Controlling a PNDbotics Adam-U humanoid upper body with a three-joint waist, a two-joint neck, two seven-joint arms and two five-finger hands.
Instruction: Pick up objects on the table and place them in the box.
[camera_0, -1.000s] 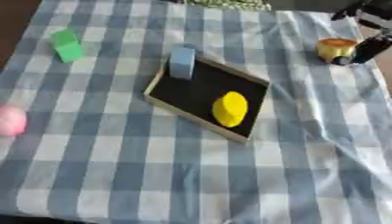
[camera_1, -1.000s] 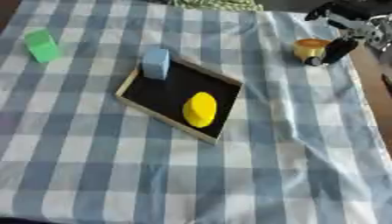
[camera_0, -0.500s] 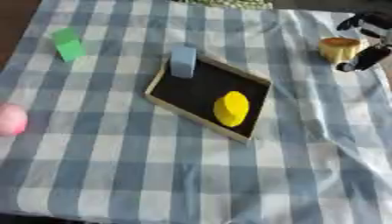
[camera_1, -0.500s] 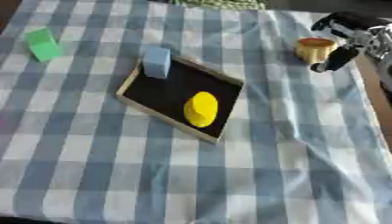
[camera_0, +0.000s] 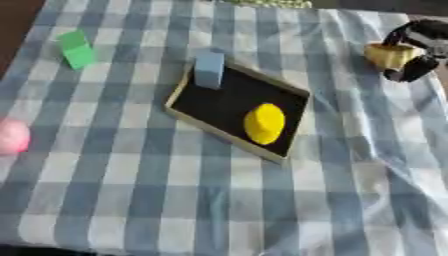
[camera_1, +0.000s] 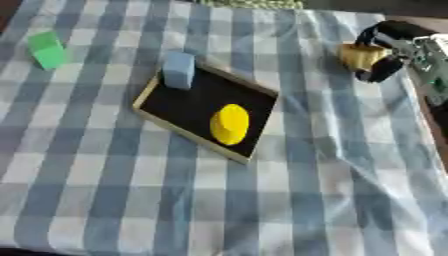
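A shallow black box with a wooden rim lies askew at the middle of the checked cloth. Inside it lies a yellow oval thing, and a light blue block stands at its far corner. At the far right my right hand curls its black fingers round a small orange-yellow thing, just above the cloth. A green block stands at the far left. A pink ball sits at the left edge. My left hand shows in neither view.
The blue-and-white checked cloth covers the table and is wrinkled on the right side. Its near half holds nothing. A dark strip of floor or table edge runs along the far right.
My right hand has closed round the orange-yellow thing, and the hand now sits a little lower in the picture. The things in the box have kept their places.
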